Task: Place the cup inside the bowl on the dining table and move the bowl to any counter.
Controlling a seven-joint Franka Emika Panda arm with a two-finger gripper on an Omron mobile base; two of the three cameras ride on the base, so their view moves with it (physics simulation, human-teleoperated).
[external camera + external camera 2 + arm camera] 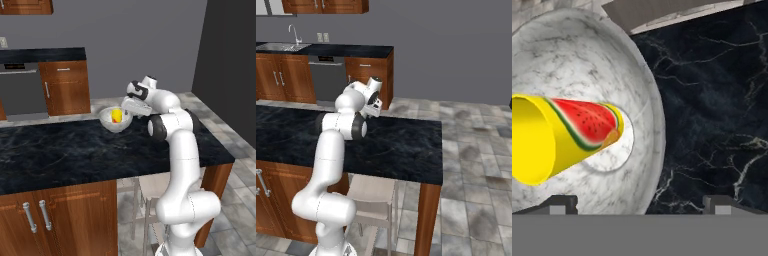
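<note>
The tool [639, 202] hangs just above the bowl [116, 120], jaws spread wide and empty, one finger over the basin, the other outside the rim. The cup [116, 115] already stands inside the bowl, at the far edge of the island worktop [75, 150]. I'd lower straight down, pinch the rim clear of the cup, lift level, then head for the wall worktop [42, 54] beyond the bowl.
</note>
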